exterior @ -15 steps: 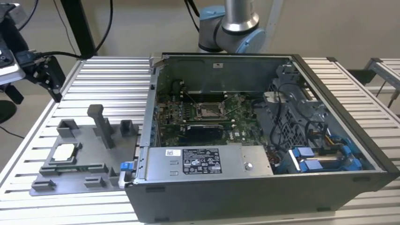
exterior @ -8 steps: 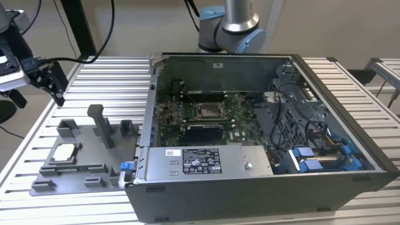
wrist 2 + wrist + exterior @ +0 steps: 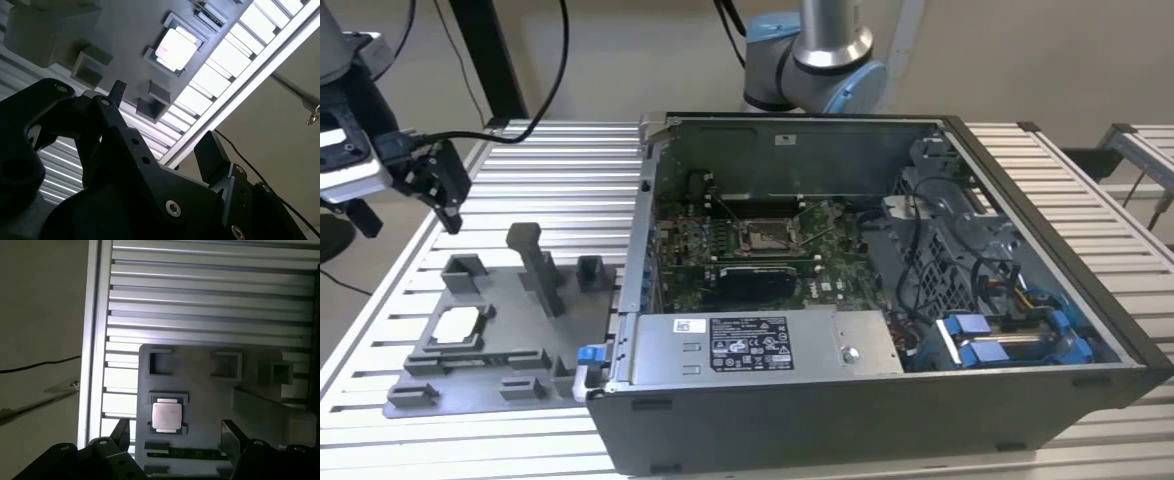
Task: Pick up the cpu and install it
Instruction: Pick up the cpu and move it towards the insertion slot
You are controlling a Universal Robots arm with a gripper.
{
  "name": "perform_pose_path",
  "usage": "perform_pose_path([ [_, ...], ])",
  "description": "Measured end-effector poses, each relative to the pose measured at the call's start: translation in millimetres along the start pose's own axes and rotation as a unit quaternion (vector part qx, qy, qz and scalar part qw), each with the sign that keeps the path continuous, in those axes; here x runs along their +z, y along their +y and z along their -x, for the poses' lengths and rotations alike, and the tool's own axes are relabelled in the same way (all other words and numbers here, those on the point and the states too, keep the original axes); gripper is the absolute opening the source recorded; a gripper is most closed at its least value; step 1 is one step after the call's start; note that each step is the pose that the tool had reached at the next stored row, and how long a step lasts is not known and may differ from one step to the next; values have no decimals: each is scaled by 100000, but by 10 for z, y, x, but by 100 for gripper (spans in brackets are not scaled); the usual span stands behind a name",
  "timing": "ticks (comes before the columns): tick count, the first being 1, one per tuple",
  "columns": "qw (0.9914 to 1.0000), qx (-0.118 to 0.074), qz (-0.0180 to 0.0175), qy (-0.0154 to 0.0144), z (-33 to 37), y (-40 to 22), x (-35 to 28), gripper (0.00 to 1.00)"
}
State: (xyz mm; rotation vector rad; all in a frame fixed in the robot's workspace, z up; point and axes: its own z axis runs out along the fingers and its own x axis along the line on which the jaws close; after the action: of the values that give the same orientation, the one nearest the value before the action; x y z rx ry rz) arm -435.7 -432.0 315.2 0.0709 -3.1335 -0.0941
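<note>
Gripper (image 3: 438, 190) hangs over the desk (image 3: 547, 160) at the exterior view's left, well apart from the computer case (image 3: 881, 300). It's open & empty: in both wrist views the two black fingertips (image 3: 121, 432) stand wide apart w/ nothing between them, just grey plate and desk slats in the gap.

The cpu (image 3: 458, 326) lies flat, silvery top up, in a shallow pocket of the grey fixture plate (image 3: 520, 335), which rests on the desk just beside the case. Gripper is up above that plate, not touching the cpu. In the first wrist view the cpu (image 3: 166, 416) shows approx. between the fingertips, nearer one of them. In the second wrist view it (image 3: 175, 48) is seen at a slant beyond the fingers (image 3: 117, 92). A tall grey post (image 3: 536, 265) stands on the plate near the cpu pocket.

Case is open on its upward side, motherboard exposed. Socket (image 3: 767, 238) sits mid-board, prob. empty, hard to be sure at this angle. Power supply box (image 3: 761, 345) lies along the case's near wall. Arm base (image 3: 814, 50) stands behind the case.
</note>
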Motion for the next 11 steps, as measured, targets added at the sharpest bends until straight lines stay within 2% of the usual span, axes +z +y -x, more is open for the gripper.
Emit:
perform_pose_path([
  [2,99998,41,-382,493,5,0,5,100],
  [3,99997,50,-567,583,11,0,9,100],
  [7,99992,47,-1119,597,26,-5,64,100],
  [8,99991,46,-1219,517,26,-6,75,100],
  [11,99983,-3,-1729,-668,26,-3,90,100],
])
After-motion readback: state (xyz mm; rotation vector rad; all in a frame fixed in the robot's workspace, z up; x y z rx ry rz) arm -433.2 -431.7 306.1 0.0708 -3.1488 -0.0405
